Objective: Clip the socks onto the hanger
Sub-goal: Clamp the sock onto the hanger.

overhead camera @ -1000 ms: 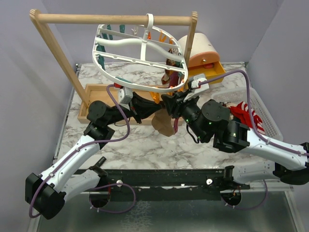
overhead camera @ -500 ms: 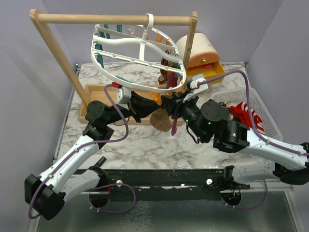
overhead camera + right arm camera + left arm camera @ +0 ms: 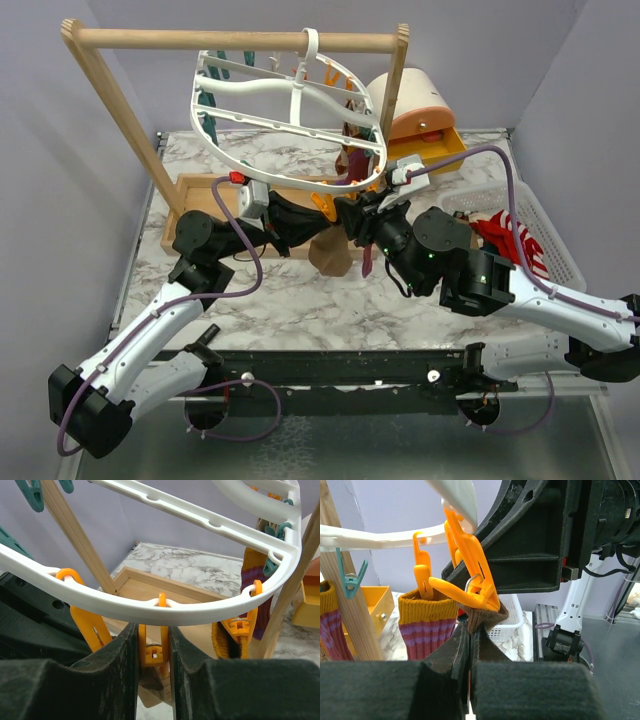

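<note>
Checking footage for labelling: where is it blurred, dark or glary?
Left wrist: the left hand is dark and soft, the orange clip crisp. Right wrist: the right hand dark and blurred, the hanger sharp. Top view: evenly lit, sharp.

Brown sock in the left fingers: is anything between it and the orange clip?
Nothing visible. The brown sock has its top edge at the mouth of the orange clip, and the right fingers are pinching that clip.

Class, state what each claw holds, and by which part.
The left claw pinches the brown sock by its top edge; the right claw squeezes an orange clip across its body.
</note>
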`<act>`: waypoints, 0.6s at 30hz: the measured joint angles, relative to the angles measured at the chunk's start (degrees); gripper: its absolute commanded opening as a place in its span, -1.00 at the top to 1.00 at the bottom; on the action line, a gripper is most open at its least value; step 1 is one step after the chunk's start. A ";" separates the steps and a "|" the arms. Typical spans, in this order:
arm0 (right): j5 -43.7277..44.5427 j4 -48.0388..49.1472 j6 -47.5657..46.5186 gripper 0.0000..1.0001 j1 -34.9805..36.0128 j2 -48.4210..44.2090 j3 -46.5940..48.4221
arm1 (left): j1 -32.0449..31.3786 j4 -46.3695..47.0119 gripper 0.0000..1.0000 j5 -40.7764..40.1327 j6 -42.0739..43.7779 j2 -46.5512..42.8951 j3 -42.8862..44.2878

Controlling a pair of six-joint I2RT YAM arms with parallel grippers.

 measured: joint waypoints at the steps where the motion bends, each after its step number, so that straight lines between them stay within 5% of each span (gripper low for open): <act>1: 0.00 0.00 0.00 0.75 0.00 0.02 0.00 | 0.00 -0.02 1.00 0.00 -0.02 -0.04 0.00; 6: -0.15 0.07 0.11 0.15 0.00 0.00 -0.17 | 0.00 -0.02 1.00 -0.02 0.02 -0.28 0.00; 15: -1.14 -0.39 1.16 -0.17 0.02 -0.96 -0.94 | 0.00 0.00 0.99 -0.07 0.07 -0.35 -0.17; 18: -1.40 -0.44 1.51 -0.30 0.02 -1.73 -0.98 | 0.00 0.02 0.82 -0.11 0.15 -0.35 -0.39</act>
